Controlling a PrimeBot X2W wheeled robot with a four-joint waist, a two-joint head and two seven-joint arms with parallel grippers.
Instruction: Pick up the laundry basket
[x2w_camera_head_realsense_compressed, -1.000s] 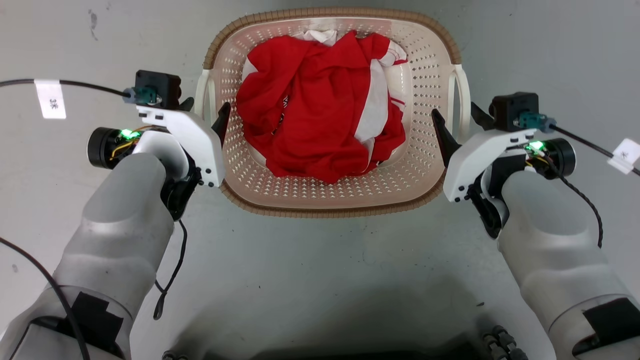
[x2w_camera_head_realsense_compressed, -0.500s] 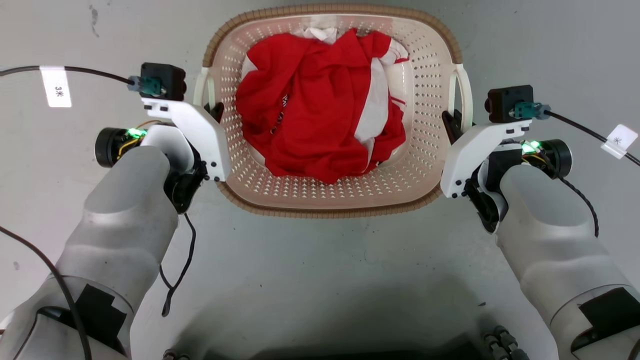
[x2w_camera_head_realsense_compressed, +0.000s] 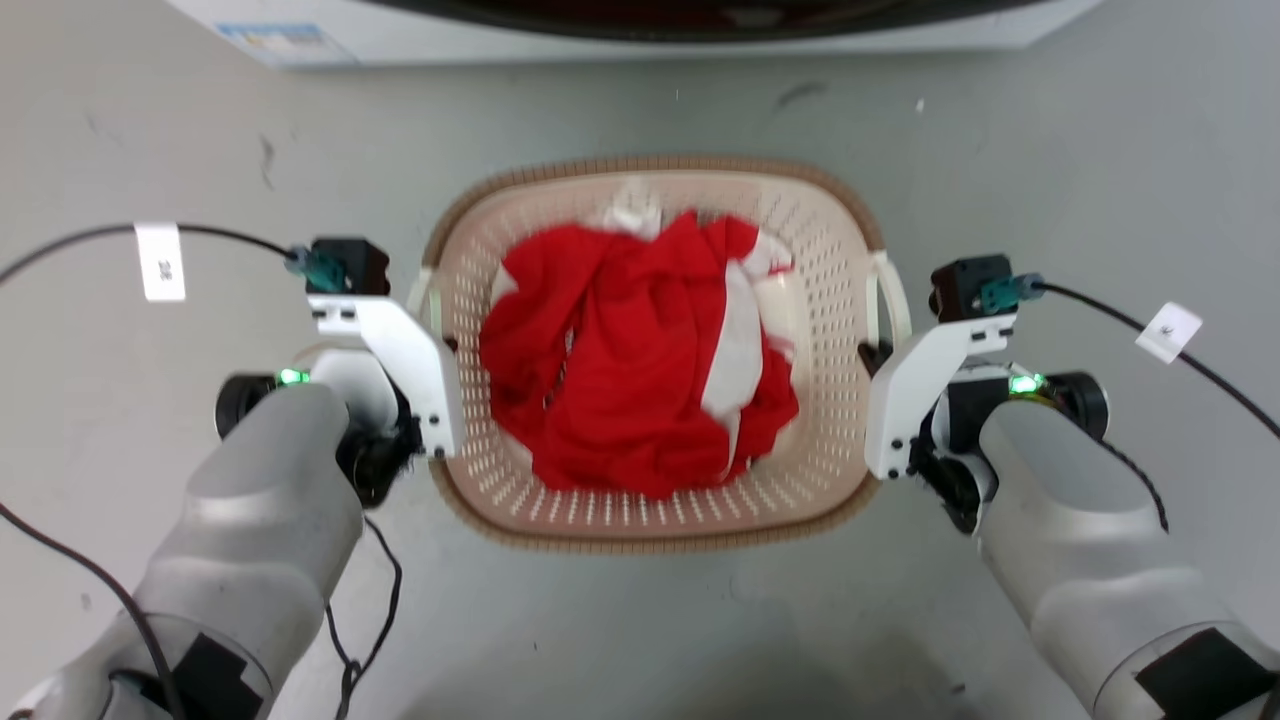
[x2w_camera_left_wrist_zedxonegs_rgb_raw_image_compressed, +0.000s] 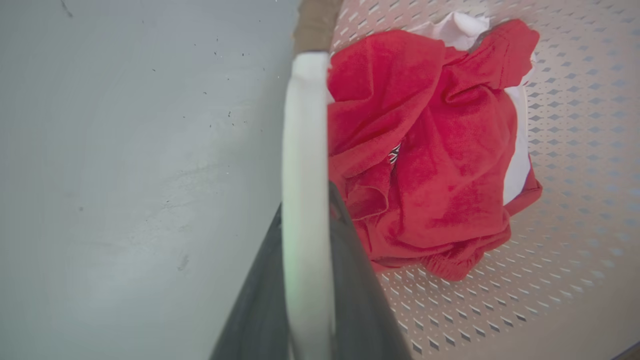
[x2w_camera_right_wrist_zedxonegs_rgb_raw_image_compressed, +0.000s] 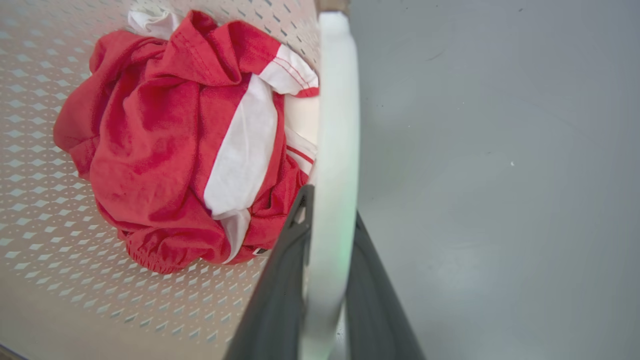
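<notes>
The laundry basket sits between the arms over the grey floor. The left gripper and right gripper each have fingers closed on a white loop handle, for a balanced lift.

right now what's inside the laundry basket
Crumpled red and white clothing lies in the laundry basket on its perforated floor. Whatever is under the cloth is covered, so I cannot tell.
</notes>
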